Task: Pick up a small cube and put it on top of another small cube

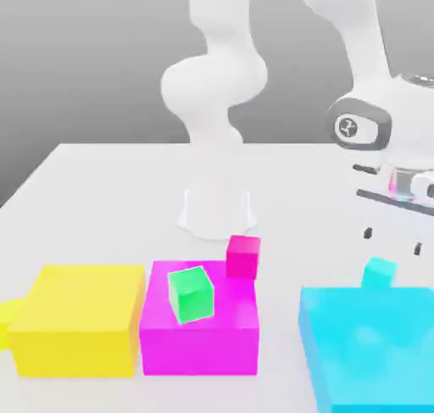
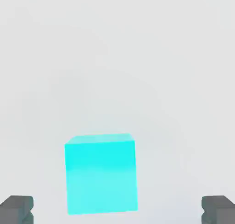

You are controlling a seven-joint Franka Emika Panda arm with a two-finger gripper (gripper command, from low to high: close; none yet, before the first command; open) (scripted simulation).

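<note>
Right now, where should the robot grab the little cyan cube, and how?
Probably from above: the open tool hangs over the small cyan cube. Pinch two opposite upright sides, since they look flat and its top is uncovered.

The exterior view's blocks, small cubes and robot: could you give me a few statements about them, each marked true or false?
1. The small green cube sits on the large magenta block. True.
2. The robot's hand is squeezing the small cyan cube. False: the hand is open and holds nothing.
3. The large yellow block is between the magenta and cyan blocks. False: it is on the magenta block's other side, toward the exterior view's left.
4. The large cyan block is nearer the exterior view's right than the magenta one. True.
</note>
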